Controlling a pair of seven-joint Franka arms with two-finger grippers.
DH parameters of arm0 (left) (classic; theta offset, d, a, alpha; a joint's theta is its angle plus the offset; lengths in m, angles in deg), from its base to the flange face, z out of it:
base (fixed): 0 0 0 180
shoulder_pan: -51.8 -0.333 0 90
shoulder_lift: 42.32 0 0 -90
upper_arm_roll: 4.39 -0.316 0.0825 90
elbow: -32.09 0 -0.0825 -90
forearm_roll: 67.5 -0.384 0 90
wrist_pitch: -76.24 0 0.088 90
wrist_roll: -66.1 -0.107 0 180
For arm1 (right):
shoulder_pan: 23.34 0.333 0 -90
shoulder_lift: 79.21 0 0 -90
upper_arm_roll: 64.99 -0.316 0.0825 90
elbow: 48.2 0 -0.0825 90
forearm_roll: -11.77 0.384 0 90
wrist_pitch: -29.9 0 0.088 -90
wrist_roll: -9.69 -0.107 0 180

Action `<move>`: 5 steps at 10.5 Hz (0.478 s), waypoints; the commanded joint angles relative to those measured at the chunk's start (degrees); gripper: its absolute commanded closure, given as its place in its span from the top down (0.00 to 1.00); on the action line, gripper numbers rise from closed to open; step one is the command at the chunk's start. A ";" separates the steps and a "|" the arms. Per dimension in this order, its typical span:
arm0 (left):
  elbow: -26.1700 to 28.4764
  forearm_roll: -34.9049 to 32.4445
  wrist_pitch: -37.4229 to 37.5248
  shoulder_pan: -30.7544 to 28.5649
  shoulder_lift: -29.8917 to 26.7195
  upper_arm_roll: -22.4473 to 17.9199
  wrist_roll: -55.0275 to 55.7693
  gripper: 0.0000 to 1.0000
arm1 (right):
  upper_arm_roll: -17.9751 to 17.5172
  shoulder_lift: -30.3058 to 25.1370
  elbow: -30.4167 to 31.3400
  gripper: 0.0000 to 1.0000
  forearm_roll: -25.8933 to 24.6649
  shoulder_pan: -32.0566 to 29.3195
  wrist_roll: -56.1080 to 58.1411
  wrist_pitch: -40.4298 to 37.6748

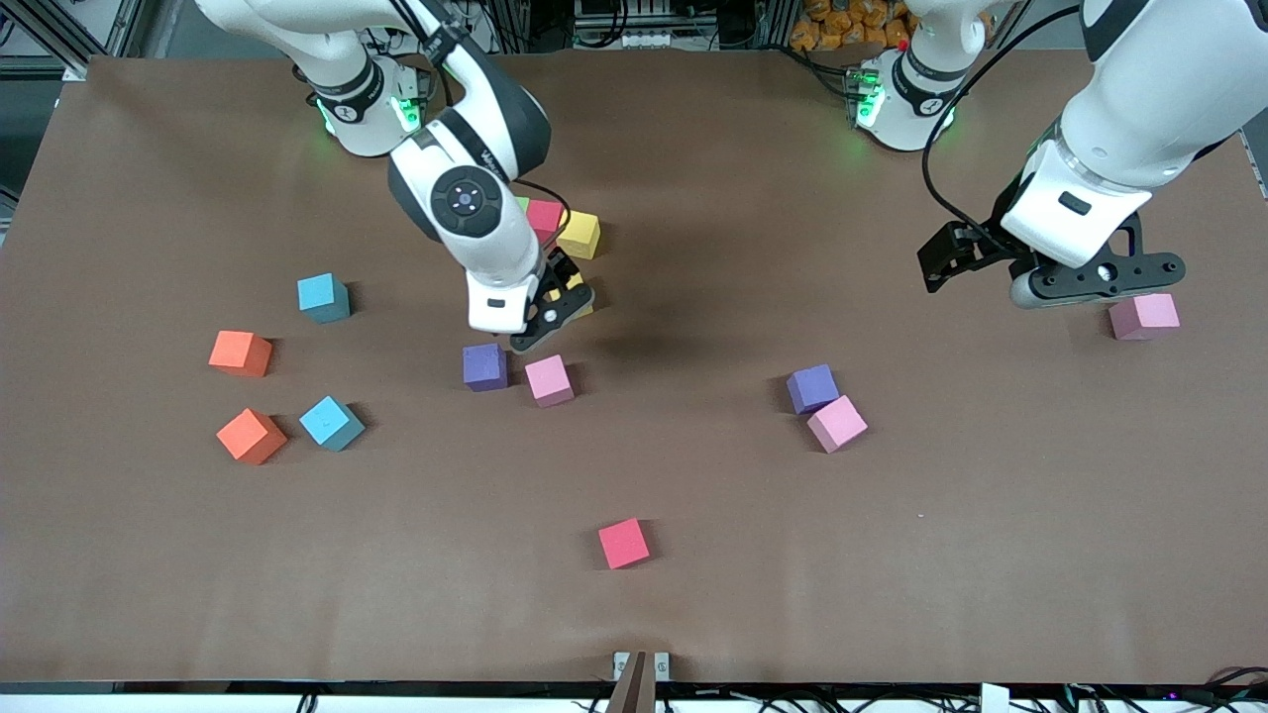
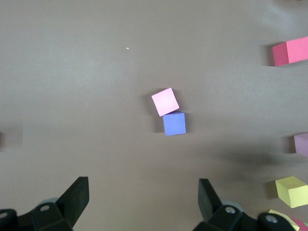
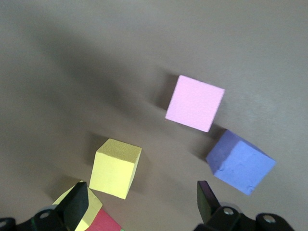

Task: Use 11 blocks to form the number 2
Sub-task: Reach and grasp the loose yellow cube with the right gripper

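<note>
Nearest the front camera, a lone red cube (image 1: 624, 544) sits flat on the brown table (image 1: 892, 594), slightly turned. Next, toward the left arm's end, a pink cube (image 1: 837, 423) touches a purple cube (image 1: 812, 388) — the pink one rotated, corner toward its neighbour. Toward the right arm's end lie two orange cubes (image 1: 251, 436) (image 1: 240, 353) and a light blue cube (image 1: 332, 423), all matte, square-edged and same-sized. Mid-table, another purple cube (image 1: 485, 366) and pink cube (image 1: 549, 380) sit just beside each other.

The right gripper (image 1: 555, 307) hangs well above the table, fingers apart, holding nothing. A second light blue cube (image 1: 323, 297) lies farther off.

The left gripper (image 1: 1090, 282) hovers high above the table, fingers apart, empty.

Farthest — the started top row of the number 2: a red cube (image 1: 544, 216) touching a yellow cube (image 1: 579, 235), its long axis running across the table; a green sliver shows at its right-arm end, mostly hidden by the right arm.
</note>
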State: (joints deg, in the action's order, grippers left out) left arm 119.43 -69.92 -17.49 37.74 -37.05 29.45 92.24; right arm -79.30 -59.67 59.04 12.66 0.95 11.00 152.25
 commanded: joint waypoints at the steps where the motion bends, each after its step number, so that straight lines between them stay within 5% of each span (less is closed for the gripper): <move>1: -0.85 -0.92 1.09 -0.35 0.01 0.17 -1.26 1.00 | -1.42 -0.82 6.56 1.00 0.34 0.23 -0.87 6.83; 5: -0.85 -0.92 1.09 -0.09 0.10 0.44 -1.18 1.00 | -1.77 1.19 11.05 1.00 0.34 1.28 -3.49 14.75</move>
State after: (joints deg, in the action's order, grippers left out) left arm 119.43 -69.92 -17.48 37.78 -37.05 29.60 92.18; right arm -80.89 -58.92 68.62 12.66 1.36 9.72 164.52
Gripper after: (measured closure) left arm 0.000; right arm 0.000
